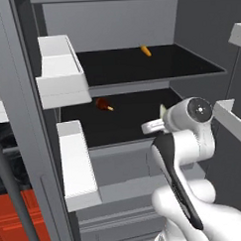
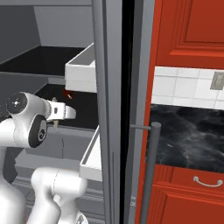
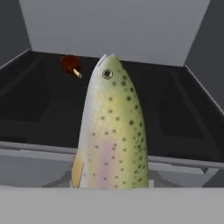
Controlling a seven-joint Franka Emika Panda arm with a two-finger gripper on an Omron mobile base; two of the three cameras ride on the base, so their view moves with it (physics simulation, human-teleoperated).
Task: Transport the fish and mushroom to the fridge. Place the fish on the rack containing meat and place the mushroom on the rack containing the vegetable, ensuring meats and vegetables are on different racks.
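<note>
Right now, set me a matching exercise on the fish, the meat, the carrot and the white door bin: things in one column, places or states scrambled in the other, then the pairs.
Things:
1. fish
2. meat
3. carrot
4. white door bin

Places or states:
A. lying on the higher black shelf
B. held in the shut gripper, head pointing into the fridge
C. mounted on the open door
D. lying on the lower black shelf

Pairs: 1-B, 2-D, 3-A, 4-C

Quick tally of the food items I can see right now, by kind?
Fish: 1, in the jaws
Meat: 1, lower rack
Carrot: 1, upper rack
Total: 3
</note>
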